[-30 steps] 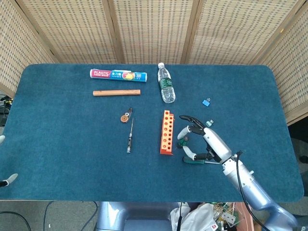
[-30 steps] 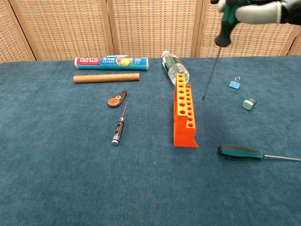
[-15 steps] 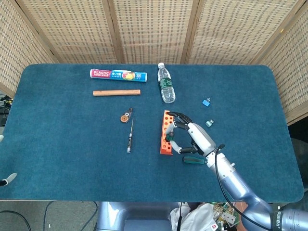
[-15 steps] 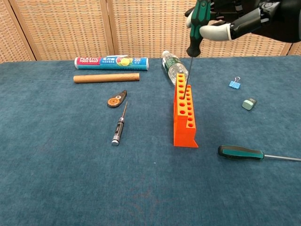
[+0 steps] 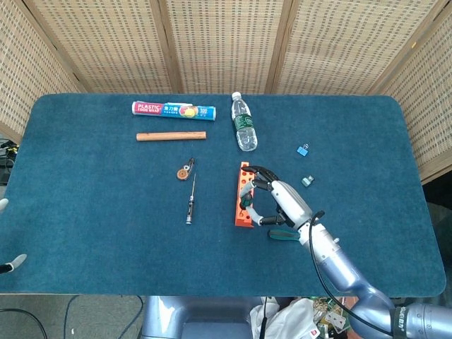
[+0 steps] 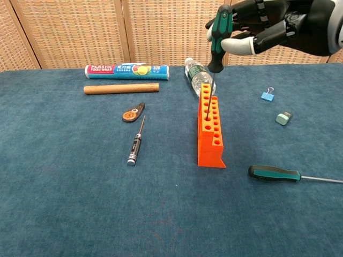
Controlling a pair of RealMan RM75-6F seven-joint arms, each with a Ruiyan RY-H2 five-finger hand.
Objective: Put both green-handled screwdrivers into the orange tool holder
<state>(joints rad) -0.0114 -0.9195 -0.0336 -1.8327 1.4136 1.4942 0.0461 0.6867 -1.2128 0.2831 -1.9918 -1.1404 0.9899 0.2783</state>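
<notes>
Nearest me, below and to the right of my right hand [image 6: 268,29], the second green-handled screwdriver [image 6: 274,173] lies flat on the tabletop [image 6: 80,203], its shaft running off to the right. My right hand grasps the first green-handled screwdriver [image 6: 218,37] by the handle, held nearly upright, with its thin shaft reaching down to just over one of the near holes of the orange tool holder [image 6: 210,134], which stands directly beneath the hand.

Left of the holder lie a small black screwdriver [image 6: 135,143] and a tape measure [image 6: 133,113]; to the right, a small grey-green block [image 6: 283,118] and a blue binder clip [image 6: 267,95]. Beyond the holder sits a water bottle [image 6: 199,76], then a wooden stick [image 6: 121,88] and a plastic wrap box [image 6: 127,70].

My left hand is out of sight but for its fingertips at the left edge.

A second ago the held screwdriver hung to the right of the holder; now its tip is over the holes.
</notes>
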